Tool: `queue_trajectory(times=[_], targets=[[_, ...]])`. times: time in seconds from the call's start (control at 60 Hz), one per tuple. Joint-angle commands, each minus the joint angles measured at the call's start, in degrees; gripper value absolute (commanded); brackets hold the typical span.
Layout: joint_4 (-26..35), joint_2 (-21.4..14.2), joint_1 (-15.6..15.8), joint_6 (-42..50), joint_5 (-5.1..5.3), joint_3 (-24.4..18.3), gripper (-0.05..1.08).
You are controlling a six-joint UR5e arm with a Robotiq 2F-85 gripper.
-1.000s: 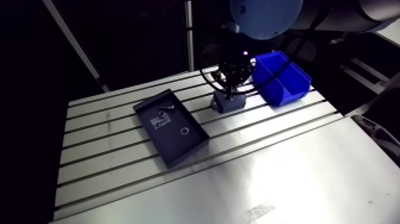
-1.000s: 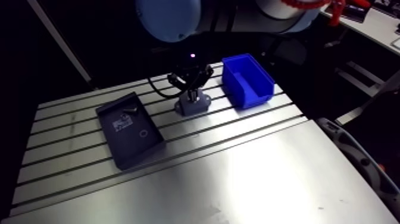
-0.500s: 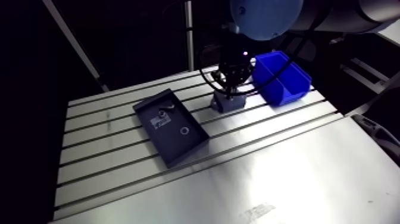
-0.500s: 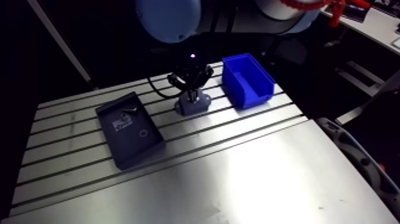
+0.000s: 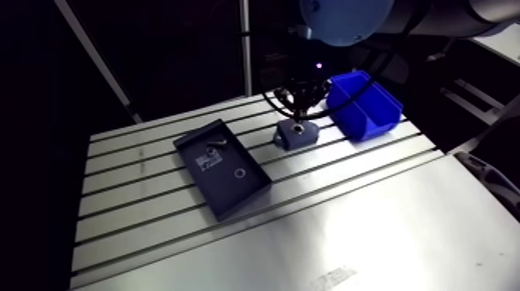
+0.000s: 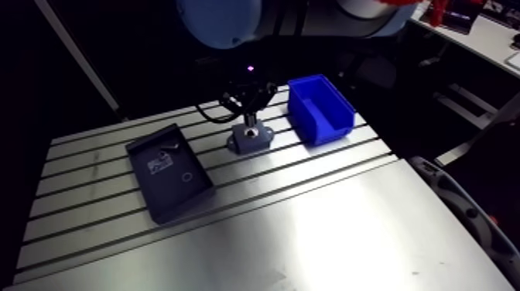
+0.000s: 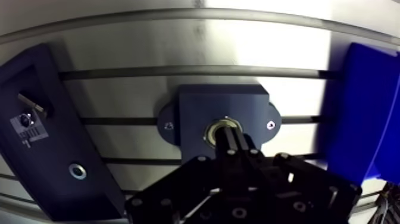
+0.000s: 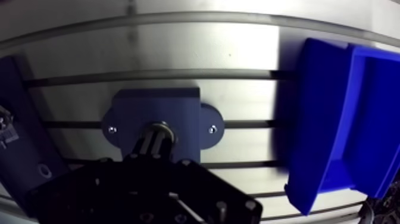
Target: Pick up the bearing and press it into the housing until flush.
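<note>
The gripper (image 7: 231,140) has lifted off the housing (image 7: 205,101), its fingers together over the seated bearing (image 7: 213,131).

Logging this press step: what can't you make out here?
- How deep the bearing sits in the housing: wrist view, gripper covers part of the bore.
- The parts in the tray: arm view, too small.
- The blue bin's far end: wrist view, cut off by the edge.

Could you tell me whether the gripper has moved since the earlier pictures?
Yes. In the arm view the gripper has lifted up off the housing, whose top face now shows beneath it.
</note>
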Motion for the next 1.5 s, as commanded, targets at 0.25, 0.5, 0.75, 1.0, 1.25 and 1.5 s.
queue_trajectory(times=[0.25,0.5,0.75,1.0,1.25,1.5], targets=[[11.68,-5.29,0.33,0.00,0.11,-3.82,0.28],[23.37,-10.64,0.35,0.60,0.20,-10.33,0.00],[29.10,-15.28,1.46,1.85,0.63,-13.43,0.00],[29.10,-17.24,4.43,4.35,-0.24,-14.13,0.00],[29.03,-17.38,9.14,11.25,-0.23,-14.58,0.00],[29.75,-18.33,11.86,14.95,0.02,-15.67,0.00]])
